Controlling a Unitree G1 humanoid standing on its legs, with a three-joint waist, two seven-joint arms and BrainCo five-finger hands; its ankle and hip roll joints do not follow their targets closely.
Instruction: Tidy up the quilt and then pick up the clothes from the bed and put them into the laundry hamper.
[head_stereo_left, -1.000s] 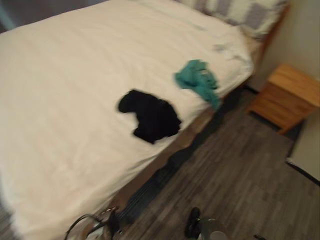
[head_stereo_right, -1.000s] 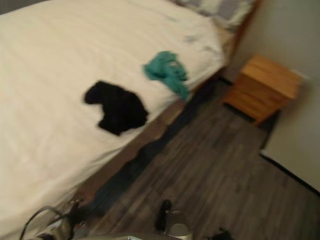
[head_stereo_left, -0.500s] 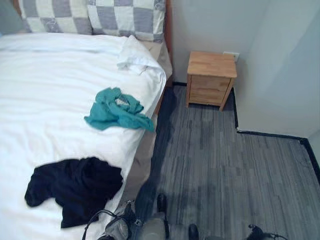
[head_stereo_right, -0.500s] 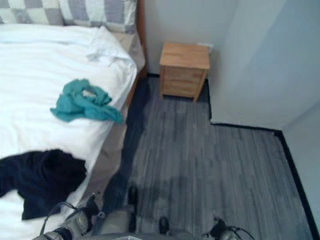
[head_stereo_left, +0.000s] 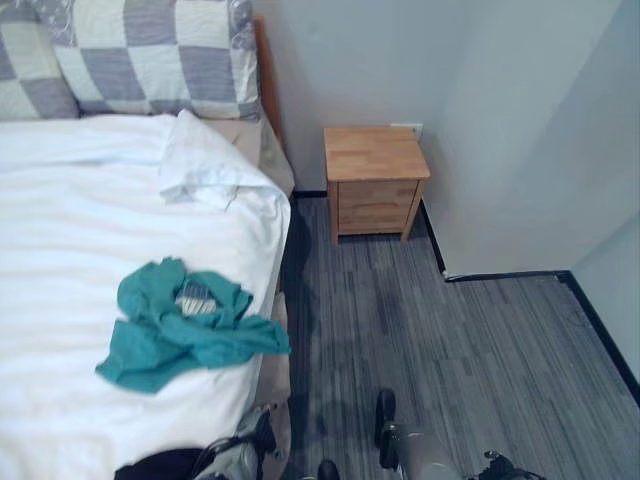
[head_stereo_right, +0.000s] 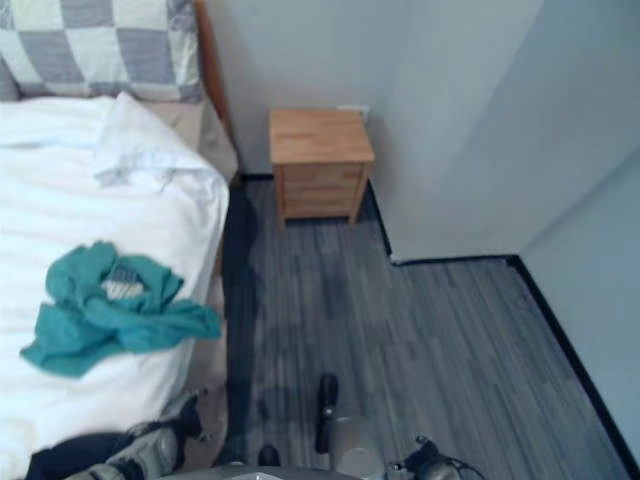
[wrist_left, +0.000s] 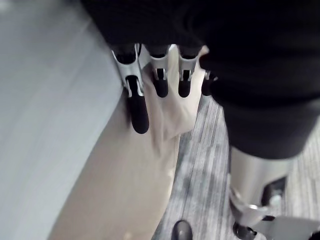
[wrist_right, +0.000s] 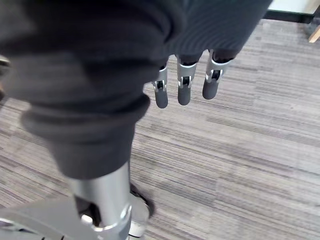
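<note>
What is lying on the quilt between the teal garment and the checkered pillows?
Between the teal garment and checkered pillows, the quilt's folded-back corner lies in the left eye view.

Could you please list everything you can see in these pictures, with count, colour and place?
Quilt: one, white, spread over the bed, its corner by the pillows folded back.
Pillows: two, grey-and-white checked, at the head of the bed.
Teal garment: one, crumpled on the quilt near the bed's edge.
Black garment: one, on the quilt nearest the robot, mostly cut off.
Headboard: one, wooden, behind the pillows.
Nightstand: one, light wood, in the corner beside the bed.
Floor: grey wood-look planks with a black skirting line.
Left hand: one, fingers straight, beside the bed's beige side.
Right hand: one, fingers relaxed, hanging over the floor.
</note>
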